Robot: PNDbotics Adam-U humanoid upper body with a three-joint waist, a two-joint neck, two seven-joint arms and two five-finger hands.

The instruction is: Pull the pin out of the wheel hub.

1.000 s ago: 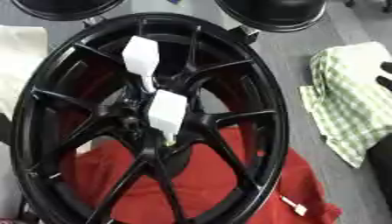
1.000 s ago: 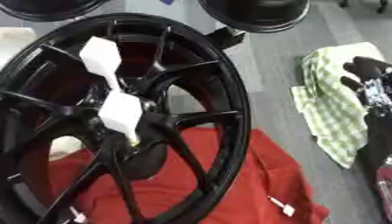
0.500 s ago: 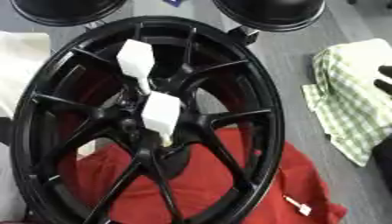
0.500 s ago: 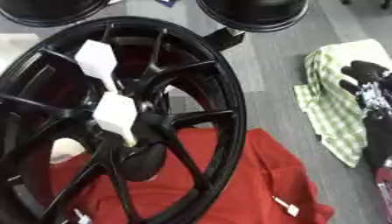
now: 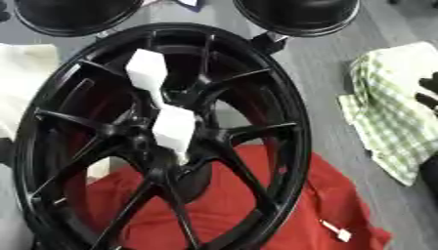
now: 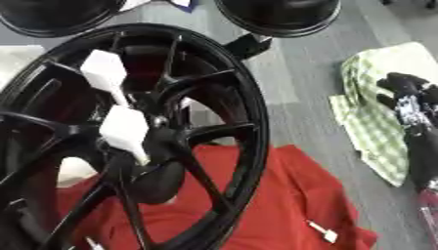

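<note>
Right robot hand (image 6: 409, 100) – fingers seemingly curled, empty – well apart from wheel hub (image 5: 163, 141).

You had the black wheel (image 5: 163, 141) filling the left and middle of the scene, its spokes leaving wide openings between them. Two white blocks (image 5: 174, 128) sat over the hub and one far spoke, blocking a straight reach to the centre from above. On the near side a red cloth (image 5: 282, 205) lay under the rim, with a small white tag (image 5: 335, 232) on it. To the right, a strip of bare grey floor (image 6: 299, 88) ran between the rim and a green checked cloth (image 6: 376, 112); your right hand (image 6: 409, 105) hung over that cloth. Two dark round objects (image 5: 295, 14) closed off the far edge.
</note>
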